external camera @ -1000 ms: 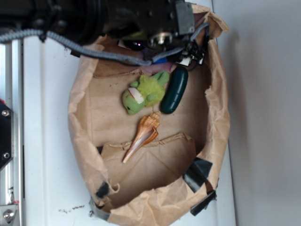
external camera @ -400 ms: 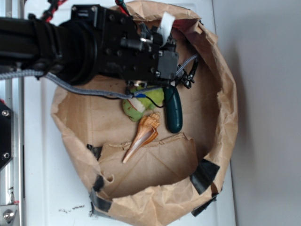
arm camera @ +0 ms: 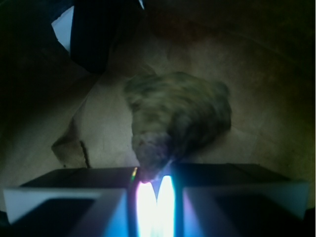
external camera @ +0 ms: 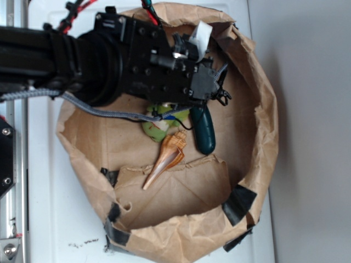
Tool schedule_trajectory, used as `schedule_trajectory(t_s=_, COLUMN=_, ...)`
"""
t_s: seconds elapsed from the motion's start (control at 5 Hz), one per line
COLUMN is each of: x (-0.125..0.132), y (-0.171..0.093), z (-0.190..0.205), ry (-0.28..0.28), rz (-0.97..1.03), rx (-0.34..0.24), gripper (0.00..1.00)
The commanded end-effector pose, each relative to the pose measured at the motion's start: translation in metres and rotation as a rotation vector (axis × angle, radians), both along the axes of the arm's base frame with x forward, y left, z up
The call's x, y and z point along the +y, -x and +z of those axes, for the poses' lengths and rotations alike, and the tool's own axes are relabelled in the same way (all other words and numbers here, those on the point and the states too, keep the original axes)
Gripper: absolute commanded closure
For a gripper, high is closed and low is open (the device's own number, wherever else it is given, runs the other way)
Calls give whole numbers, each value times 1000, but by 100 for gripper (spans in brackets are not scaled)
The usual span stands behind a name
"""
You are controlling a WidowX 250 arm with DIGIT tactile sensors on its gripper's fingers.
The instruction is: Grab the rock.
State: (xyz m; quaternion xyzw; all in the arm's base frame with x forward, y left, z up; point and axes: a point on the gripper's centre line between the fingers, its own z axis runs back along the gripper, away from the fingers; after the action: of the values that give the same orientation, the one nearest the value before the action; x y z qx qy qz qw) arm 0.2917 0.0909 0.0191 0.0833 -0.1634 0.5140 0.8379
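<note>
Risk of a missed grasp: the small dark brown rough-textured rock (arm camera: 177, 113) lies on the floor of the crumpled brown paper bag (external camera: 258, 164), near its top wall, at the tips of the fingers (arm camera: 64, 197). Whether the fingers are apart or clamped cannot be told from either view. An off-centre closure could push the rock aside on the soft paper

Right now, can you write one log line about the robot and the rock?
phase: reaching | gripper: over rock, grasp unclear | rock: on paper bag floor
</note>
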Motion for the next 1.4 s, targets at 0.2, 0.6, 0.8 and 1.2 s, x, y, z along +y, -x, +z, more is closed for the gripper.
schedule_trajectory(t_s=0.2, x=1, y=6, z=32, ry=87, rz=0, rx=-36, gripper=0)
schedule_trajectory(t_s=0.6, x=7, y=2, z=30, ry=44, rz=67, rx=-43, gripper=0)
schedule_trajectory(t_s=0.8, x=12, y=-7, z=26, ry=9, rz=100, rx=-62, gripper=0)
schedule_trajectory(t_s=1.2, x=23, y=-18, z=18, ry=-76, rz=169, rx=-126, gripper=0)
